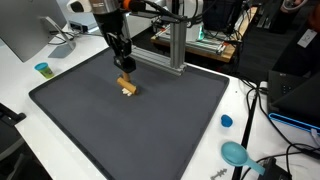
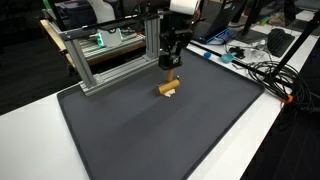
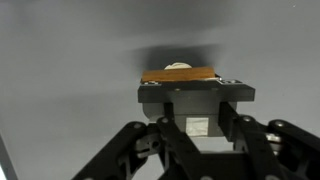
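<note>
1 small wooden roller [image 1: 126, 86] sits at the tip of the gripper, whose fingers are closed on its upper part. It is tan, short and squat. In both exterior views a pale, whitish piece shows at its lower end, toward the mat [image 1: 150, 130]. The wrist view shows its brown top as a level strip, with a white rounded bit just past its far edge. The roller is over the far half of the dark grey mat, near the metal frame [image 2: 110, 60]. Whether its base touches the mat cannot be told.
</note>
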`<action>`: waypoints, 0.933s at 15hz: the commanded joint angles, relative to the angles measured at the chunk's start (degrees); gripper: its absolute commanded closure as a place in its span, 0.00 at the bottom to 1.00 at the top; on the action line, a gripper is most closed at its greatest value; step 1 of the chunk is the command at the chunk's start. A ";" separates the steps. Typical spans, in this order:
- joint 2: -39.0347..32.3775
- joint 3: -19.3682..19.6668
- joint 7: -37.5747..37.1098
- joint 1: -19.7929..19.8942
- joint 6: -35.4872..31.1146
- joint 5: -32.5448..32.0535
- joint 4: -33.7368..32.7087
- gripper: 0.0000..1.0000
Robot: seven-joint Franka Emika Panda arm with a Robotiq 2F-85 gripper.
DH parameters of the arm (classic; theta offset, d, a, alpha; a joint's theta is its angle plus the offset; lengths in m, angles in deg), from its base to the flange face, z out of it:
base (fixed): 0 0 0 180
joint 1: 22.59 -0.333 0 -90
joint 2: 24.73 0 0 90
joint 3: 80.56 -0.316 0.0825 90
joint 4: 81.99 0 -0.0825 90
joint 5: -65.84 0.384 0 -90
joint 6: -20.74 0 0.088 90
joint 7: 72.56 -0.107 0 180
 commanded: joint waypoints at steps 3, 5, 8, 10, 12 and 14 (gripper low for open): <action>-4.15 0.87 0.28 1.58 3.96 3.63 -0.84 0.79; -5.40 0.99 -0.37 1.85 2.01 4.77 -1.46 0.79; -3.74 0.81 1.66 2.13 6.39 5.21 -3.80 0.79; -1.25 0.42 4.37 2.51 8.36 5.62 -4.16 0.79; 0.87 -0.13 7.69 2.88 8.68 6.74 -4.30 0.79; 1.37 -0.09 8.88 2.45 9.30 6.34 -5.02 0.79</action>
